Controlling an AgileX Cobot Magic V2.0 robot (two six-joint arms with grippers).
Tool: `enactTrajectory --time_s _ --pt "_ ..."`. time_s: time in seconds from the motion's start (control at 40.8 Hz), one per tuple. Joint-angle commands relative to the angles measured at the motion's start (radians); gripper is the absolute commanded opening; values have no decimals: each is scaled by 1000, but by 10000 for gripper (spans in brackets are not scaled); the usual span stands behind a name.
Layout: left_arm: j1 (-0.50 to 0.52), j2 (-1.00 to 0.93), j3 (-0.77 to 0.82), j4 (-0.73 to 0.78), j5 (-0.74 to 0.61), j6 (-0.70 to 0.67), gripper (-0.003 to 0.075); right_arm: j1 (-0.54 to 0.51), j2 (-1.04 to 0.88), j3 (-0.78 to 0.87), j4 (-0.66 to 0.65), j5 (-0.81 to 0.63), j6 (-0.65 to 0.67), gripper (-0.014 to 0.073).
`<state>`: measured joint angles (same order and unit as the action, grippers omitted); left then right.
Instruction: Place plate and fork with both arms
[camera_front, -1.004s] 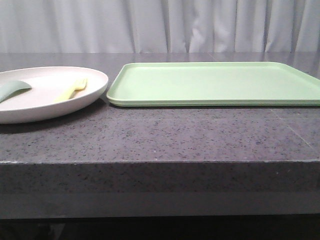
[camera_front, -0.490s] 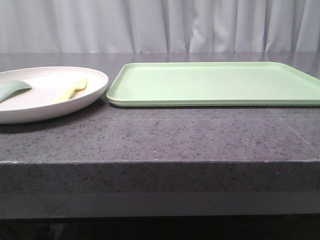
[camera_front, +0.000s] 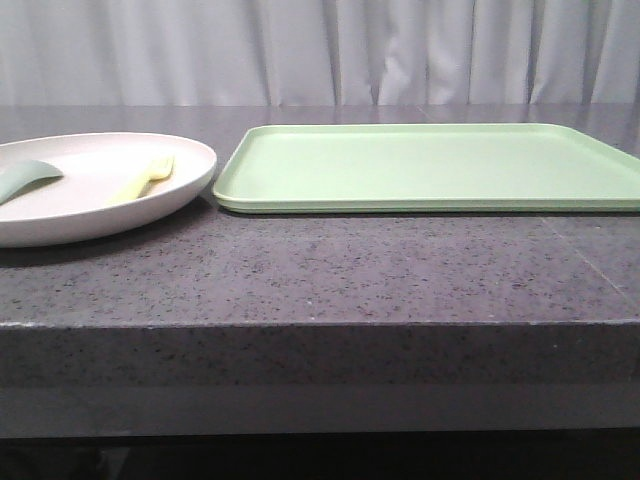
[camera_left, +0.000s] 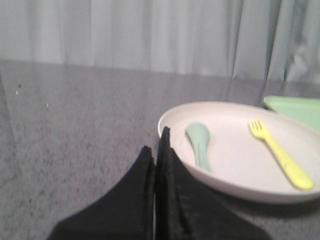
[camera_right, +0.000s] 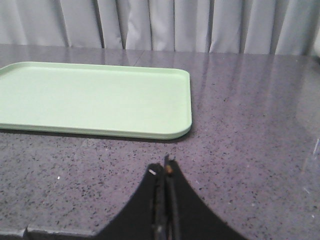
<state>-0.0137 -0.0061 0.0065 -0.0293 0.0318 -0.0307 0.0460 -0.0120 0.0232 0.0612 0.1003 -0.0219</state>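
Observation:
The off-white plate (camera_front: 90, 205) sits at the table's left; it also shows in the left wrist view (camera_left: 235, 165). The pale yellow fork (camera_front: 145, 180) lies in it, also seen in the left wrist view (camera_left: 280, 154), next to a grey-green spoon (camera_front: 25, 178) that shows there too (camera_left: 200, 145). My left gripper (camera_left: 156, 145) is shut and empty, low beside the plate's near rim. My right gripper (camera_right: 165, 167) is shut and empty, over bare table in front of the light green tray (camera_right: 95, 97). Neither gripper shows in the front view.
The light green tray (camera_front: 430, 165) lies right of the plate, nearly touching it. The dark speckled stone table (camera_front: 330, 270) has its front edge close to the camera. A grey curtain hangs behind.

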Motion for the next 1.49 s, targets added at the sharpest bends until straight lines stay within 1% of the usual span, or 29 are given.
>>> enactTrajectory --time_s 0.0,0.049,0.122,0.269,0.367,0.514,0.686,0.808,0.857,0.882,0.931,0.98,1.004,1.029,1.078,1.127,1.176,1.2,1.225,1.298,1.396,1.47 --pt "-2 -21 -3 -9 -222 -3 -18 3 -16 -68 2 -100 -6 -118" --pt "-2 -20 -15 -9 -237 -3 -18 3 -16 -95 2 -94 -6 -118" --pt "-2 -14 -58 -18 -210 -3 -18 3 -12 -147 2 -75 -6 -118" --pt "-2 50 -173 -31 -128 -3 -18 3 57 -303 2 56 -6 -118" --pt "-2 147 -271 -31 -58 -3 -18 3 152 -412 2 127 -6 -117" --pt "-2 370 -420 -27 33 -3 -18 3 327 -559 6 204 -6 -117" --pt "-2 542 -519 -24 38 -3 -18 3 462 -635 8 211 -6 -117" --pt "-2 572 -528 -24 1 -3 -16 3 484 -637 8 204 -6 -117" --pt "-2 572 -528 -24 1 -3 -5 3 484 -637 8 204 -6 -103" --pt "-2 572 -528 -24 -1 -3 15 3 485 -637 8 204 -6 -88" --pt "-2 572 -528 -24 -1 -3 78 3 485 -637 7 204 -6 -34" --pt "-2 572 -528 -24 -1 -3 179 3 485 -637 7 204 -6 62" --pt "-2 572 -528 -24 -1 -3 253 3 485 -637 7 204 -6 90" --pt "-2 572 -528 -24 -1 -3 317 3 485 -637 7 204 -6 153" --pt "-2 572 -528 -24 -1 -3 488 3 485 -637 7 204 -6 294" --pt "-2 572 -528 -24 1 -3 609 3 485 -637 7 204 -6 419" --pt "-2 572 -528 -24 1 -3 689 3 485 -637 7 204 -6 532" --pt "-2 572 -528 -24 1 -3 707 3 485 -637 7 204 -6 588" --pt "-2 572 -528 -24 1 -3 698 3 485 -637 7 204 -6 621" --pt "-2 574 -528 -24 -6 -3 666 3 485 -637 7 204 -6 592" --pt "-2 589 -532 -24 -21 -3 635 3 485 -637 7 204 -6 591" --pt "-2 631 -566 -24 11 -3 610 3 485 -637 7 204 -6 591"
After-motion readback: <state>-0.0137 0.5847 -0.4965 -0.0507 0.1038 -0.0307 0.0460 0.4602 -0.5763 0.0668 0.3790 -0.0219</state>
